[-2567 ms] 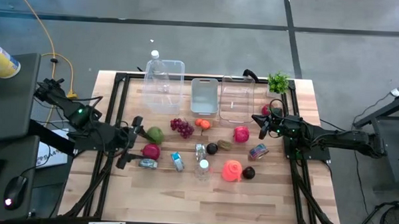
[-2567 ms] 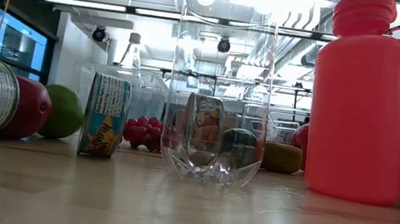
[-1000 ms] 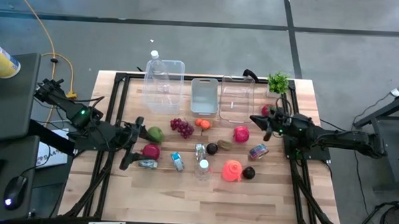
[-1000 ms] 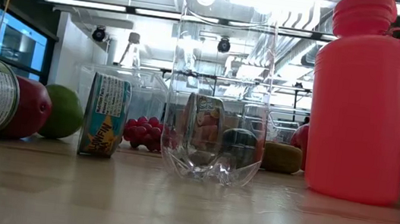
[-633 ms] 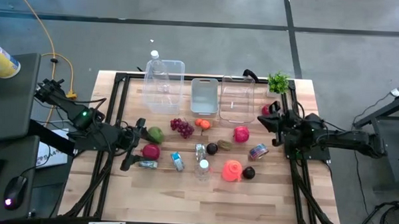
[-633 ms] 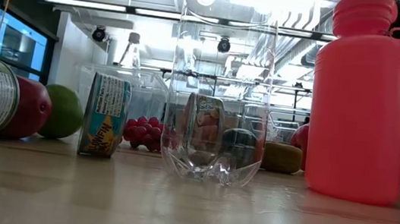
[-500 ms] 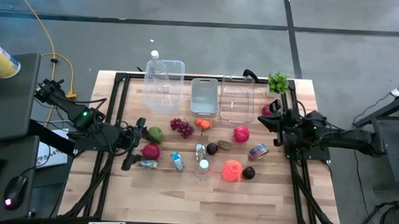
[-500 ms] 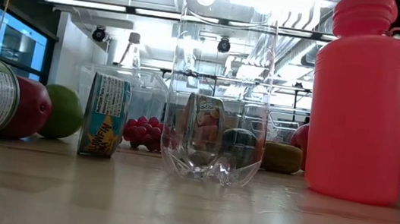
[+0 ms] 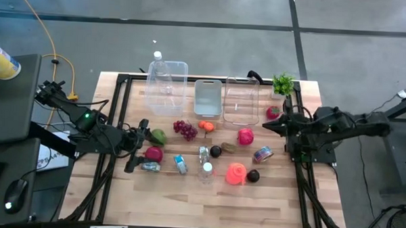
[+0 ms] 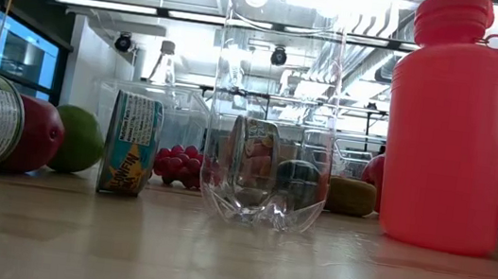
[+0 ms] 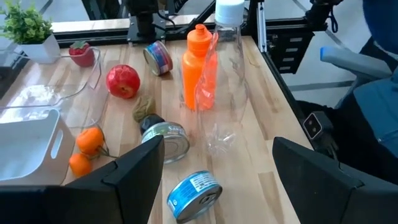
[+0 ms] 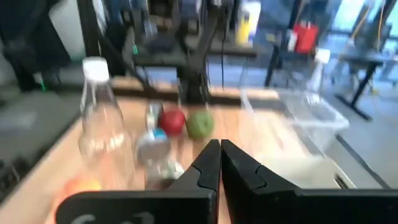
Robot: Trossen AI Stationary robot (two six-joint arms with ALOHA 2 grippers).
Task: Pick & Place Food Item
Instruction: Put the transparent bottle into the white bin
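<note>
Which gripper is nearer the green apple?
Left. The left gripper sits just beside the green apple; the right gripper is across the table near the strawberry.

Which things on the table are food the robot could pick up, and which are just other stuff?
Food for the job:
- grapes
- oranges
- green apple
- red apples
- kiwi
- strawberry

Other stuff:
- bins, maybe for putting food in
- cans
- clear bottles
- orange bottle
- plant
</note>
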